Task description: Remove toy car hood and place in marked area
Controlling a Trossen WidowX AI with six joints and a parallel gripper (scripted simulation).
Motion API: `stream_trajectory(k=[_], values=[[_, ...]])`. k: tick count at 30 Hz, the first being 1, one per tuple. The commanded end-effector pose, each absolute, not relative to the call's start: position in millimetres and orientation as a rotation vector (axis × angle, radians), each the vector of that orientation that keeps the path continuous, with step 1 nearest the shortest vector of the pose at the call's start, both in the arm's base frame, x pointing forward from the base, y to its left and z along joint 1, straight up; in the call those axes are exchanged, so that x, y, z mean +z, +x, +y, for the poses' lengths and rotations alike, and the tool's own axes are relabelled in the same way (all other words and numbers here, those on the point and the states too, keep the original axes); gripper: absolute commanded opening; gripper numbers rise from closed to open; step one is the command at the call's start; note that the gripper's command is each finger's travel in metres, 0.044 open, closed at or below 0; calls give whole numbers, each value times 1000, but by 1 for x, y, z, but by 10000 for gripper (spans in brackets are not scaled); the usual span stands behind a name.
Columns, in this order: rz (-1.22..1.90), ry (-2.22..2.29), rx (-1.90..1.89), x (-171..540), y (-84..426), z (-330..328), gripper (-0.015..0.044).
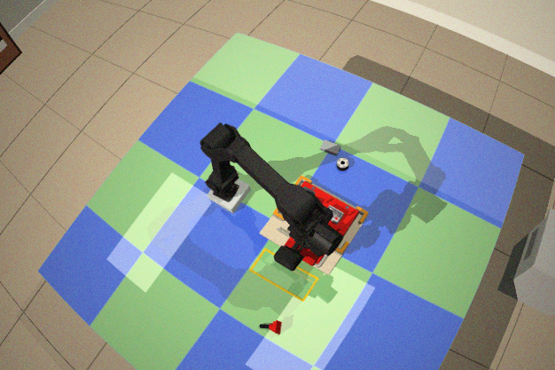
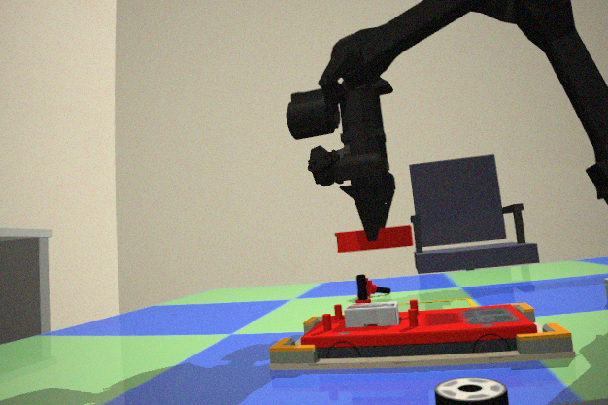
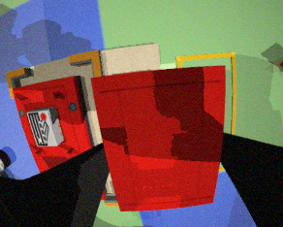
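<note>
The hood is a red panel held up in the air, well above the toy car. My gripper is shut on its two long sides. In the top view the arm hides the fingertips. The car body sits among orange-topped corner brackets, with its grey engine block uncovered. The marked area is a yellow outline on the table beyond the board; the hood covers part of it in the wrist view.
The pale board extends beside the car, towards the outline. A black-knobbed red piece stands upright near the car. Another red piece with a black handle lies past the outline. A wheel and a grey block lie behind the car.
</note>
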State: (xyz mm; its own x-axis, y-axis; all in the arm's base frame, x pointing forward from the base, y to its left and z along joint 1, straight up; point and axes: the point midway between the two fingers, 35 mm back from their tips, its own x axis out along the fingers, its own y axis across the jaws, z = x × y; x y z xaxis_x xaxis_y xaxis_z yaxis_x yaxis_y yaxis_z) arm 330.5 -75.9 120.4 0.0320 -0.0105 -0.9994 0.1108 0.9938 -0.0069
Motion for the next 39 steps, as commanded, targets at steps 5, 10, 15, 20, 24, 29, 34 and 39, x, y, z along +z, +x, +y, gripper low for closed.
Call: stream_trajectory(k=[5, 10, 15, 20, 24, 29, 34, 39], values=[[1536, 75, -92, 122, 314, -115, 0], [1536, 73, -94, 123, 302, -138, 0], [1537, 72, -95, 123, 293, -154, 0], [1537, 72, -95, 122, 293, -154, 0], [1537, 72, -95, 118, 294, -154, 0], [1537, 72, -95, 114, 294, -154, 0], [1537, 72, -96, 109, 295, -155, 0], [1537, 72, -96, 105, 295, -155, 0]])
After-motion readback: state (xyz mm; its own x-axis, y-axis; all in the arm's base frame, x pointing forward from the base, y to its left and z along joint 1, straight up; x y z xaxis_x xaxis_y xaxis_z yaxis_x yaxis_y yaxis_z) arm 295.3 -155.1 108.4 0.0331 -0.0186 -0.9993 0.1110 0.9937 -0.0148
